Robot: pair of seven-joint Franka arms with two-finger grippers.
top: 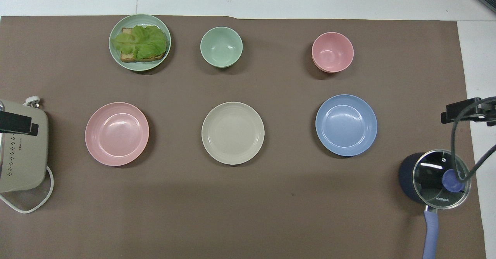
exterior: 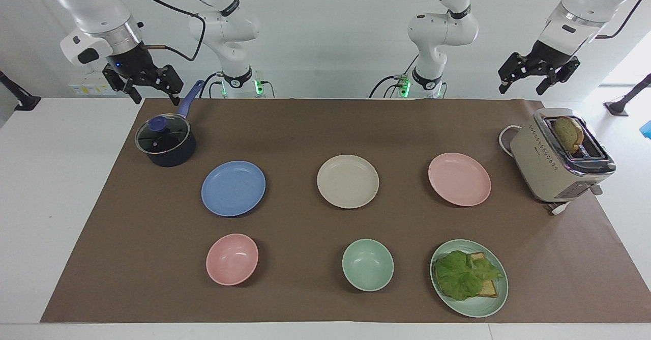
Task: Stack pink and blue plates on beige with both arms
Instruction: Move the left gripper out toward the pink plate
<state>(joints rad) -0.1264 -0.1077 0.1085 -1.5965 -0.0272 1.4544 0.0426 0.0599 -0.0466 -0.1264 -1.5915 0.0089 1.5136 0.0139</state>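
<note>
In the facing view, the green plate [exterior: 469,278] with lettuce is seen nearest. The blue plate [exterior: 233,188], beige plate [exterior: 348,181] and pink plate [exterior: 459,179] are laid flat in a row, beige between; being round, no long axis is shown. The left gripper [exterior: 538,77] is held spread above the toaster [exterior: 559,157], the right gripper [exterior: 143,86] spread above the pot [exterior: 166,141].

In the overhead view, the same row is seen, all three plates well apart.

We see two white jointed arms, the left arm [exterior: 574,9] and right arm [exterior: 96,9], with dark rings at the joints and silver wrist collars above black two-finger grippers: left gripper [exterior: 536,78], right gripper [exterior: 145,88]. Black cables trail along the links; green lights glow at both bases.
</note>
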